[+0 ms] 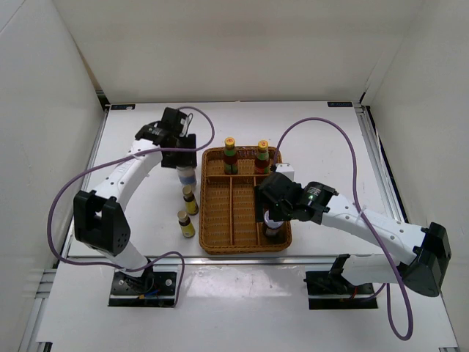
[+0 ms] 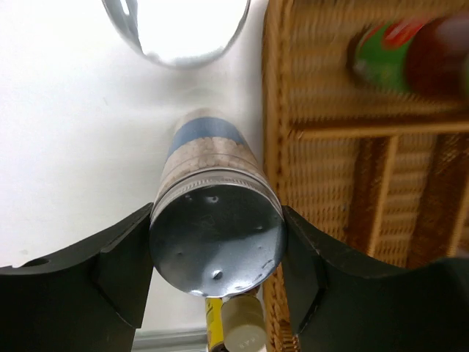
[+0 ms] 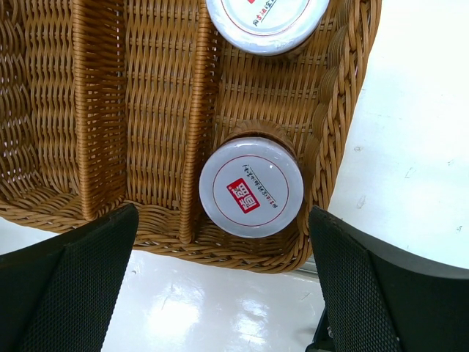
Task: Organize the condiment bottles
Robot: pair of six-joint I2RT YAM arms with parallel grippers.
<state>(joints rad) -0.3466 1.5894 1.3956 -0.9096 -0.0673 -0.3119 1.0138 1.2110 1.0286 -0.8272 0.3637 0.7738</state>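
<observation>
- left gripper (image 2: 217, 253) pinching the lid of a silver-topped shaker (image 2: 209, 154), one finger on each side
- shaker upright, just left of wicker tray (image 1: 242, 249), at its far left corner; can't tell if it rests on desk (image 1: 330, 147)
- right gripper (image 3: 223, 227) spread wide, directly above short jar (image 3: 251, 187), fingers clear of it
- jar in tray's near right compartment, second jar (image 3: 265, 22) just beyond it
- tall bottles (image 1: 230, 155) in tray's far compartments
- tiny yellow bottles (image 1: 190, 199) on desk left of tray, nearer than shaker
</observation>
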